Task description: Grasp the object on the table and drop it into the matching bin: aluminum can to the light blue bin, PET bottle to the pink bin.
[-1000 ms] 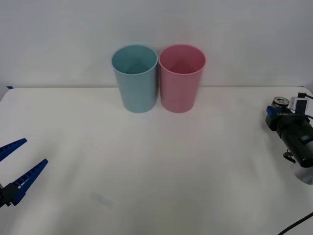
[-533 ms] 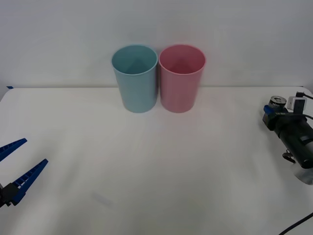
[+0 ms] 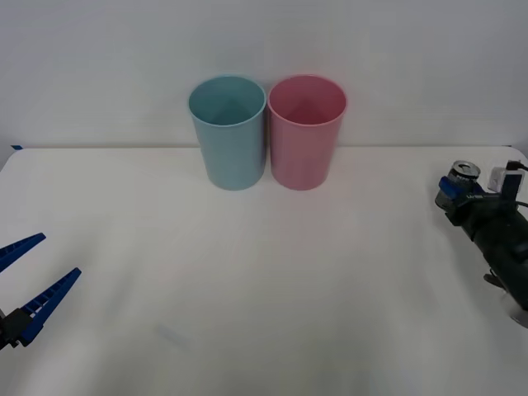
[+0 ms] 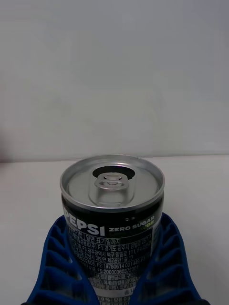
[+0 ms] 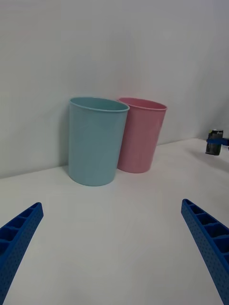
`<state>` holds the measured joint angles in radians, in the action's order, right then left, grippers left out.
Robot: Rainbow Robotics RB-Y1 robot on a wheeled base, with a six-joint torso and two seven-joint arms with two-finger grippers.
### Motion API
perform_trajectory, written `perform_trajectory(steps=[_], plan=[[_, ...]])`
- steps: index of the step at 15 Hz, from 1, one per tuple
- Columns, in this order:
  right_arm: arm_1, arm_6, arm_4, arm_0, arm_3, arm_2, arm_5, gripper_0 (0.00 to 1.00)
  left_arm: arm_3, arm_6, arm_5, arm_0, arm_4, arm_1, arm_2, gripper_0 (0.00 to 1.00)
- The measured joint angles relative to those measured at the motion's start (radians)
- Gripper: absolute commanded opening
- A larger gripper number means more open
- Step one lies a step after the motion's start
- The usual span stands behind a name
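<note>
At the table's (image 3: 264,289) far right edge, the can (image 3: 459,183) is clamped upright in the right gripper (image 3: 455,191). Near left, the left gripper (image 3: 25,276) is held spread, well apart from the blue bin (image 3: 228,136) and pink bin (image 3: 305,136).

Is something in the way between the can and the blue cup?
Yes. The right gripper, shut on the aluminum can, is at the table's right edge. The pink bin stands between it and the light blue bin, touching it.
</note>
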<state>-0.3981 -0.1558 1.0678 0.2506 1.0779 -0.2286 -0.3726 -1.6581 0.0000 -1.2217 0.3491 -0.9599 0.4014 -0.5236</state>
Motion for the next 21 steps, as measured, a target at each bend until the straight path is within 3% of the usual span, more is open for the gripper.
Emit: perform_trajectory(steps=[4,8,14,18,21], plan=[[-0.046,0.146,-0.041,-0.176,0.259,0.083,-0.009,0.0,0.0,0.0,0.0,0.0,0.0,0.0,0.0,1.0],[-0.081,0.255,-0.051,-0.33,0.469,0.098,-0.077,0.0,0.0,0.0,0.0,0.0,0.0,0.0,0.0,1.0],[-0.104,0.292,-0.055,-0.503,0.734,0.099,-0.154,0.0,0.0,0.0,0.0,0.0,0.0,0.0,0.0,1.0],[-0.123,0.377,-0.016,-0.518,0.844,0.111,-0.198,0.0,0.0,0.0,0.0,0.0,0.0,0.0,0.0,1.0],[-0.123,0.467,0.028,-0.442,0.873,0.114,-0.282,0.0,0.0,0.0,0.0,0.0,0.0,0.0,0.0,1.0]])
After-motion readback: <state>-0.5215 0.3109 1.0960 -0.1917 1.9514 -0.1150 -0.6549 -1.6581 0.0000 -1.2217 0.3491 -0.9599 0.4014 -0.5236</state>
